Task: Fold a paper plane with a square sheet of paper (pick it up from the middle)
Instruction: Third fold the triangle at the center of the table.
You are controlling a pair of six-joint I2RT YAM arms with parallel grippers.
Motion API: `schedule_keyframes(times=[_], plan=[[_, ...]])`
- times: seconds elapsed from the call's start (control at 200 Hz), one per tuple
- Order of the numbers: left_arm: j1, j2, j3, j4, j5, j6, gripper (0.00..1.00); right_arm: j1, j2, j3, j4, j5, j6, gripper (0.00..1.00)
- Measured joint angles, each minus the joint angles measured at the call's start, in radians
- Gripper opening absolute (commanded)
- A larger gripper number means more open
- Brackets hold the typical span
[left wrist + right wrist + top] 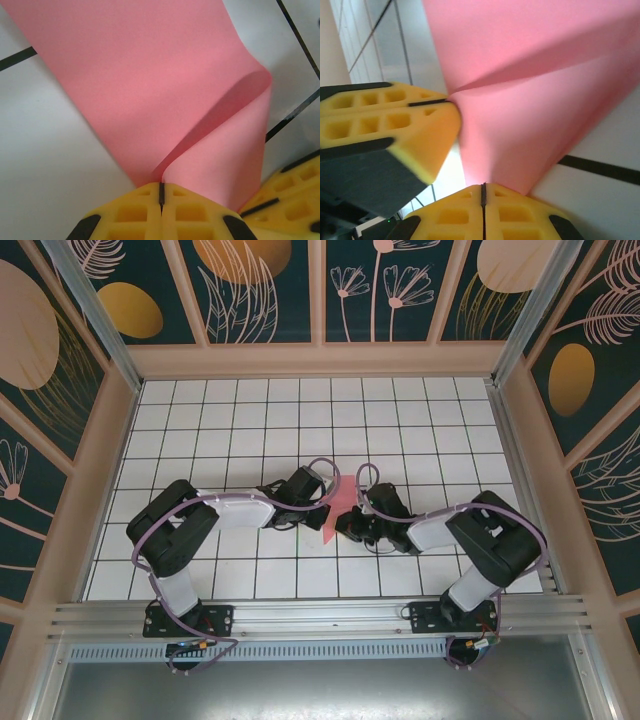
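Over the tiled table (200, 420), left gripper (161, 189) and right gripper (483, 189) pinch the paper (150, 90) (edges mostly hidden).

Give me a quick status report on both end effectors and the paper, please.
Left end effector shut on the paper. Right end effector shut on it too. Paper bent between them, not yet a plane. Nothing in the way.
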Motion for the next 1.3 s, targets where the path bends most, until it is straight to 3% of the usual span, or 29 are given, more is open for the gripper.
schedule_keyframes(times=[0.25,0.455,0.886,1.301], plan=[[0.0,0.0,0.0,0.0,-0.001,0.0,0.01,-0.011,-0.028,0.0,-0.026,-0.011,-0.013,0.11],[0.0,0.0,0.001,-0.001,-0.003,0.0,0.01,-0.076,-0.12,0.011,-0.062,-0.019,-0.056,0.11],[0.0,0.0,0.003,-0.006,-0.004,0.001,0.01,-0.124,0.021,0.048,-0.061,-0.038,-0.124,0.11],[0.0,0.002,0.008,-0.013,-0.004,0.015,0.01,-0.187,-0.027,0.072,-0.113,-0.064,-0.147,0.13]])
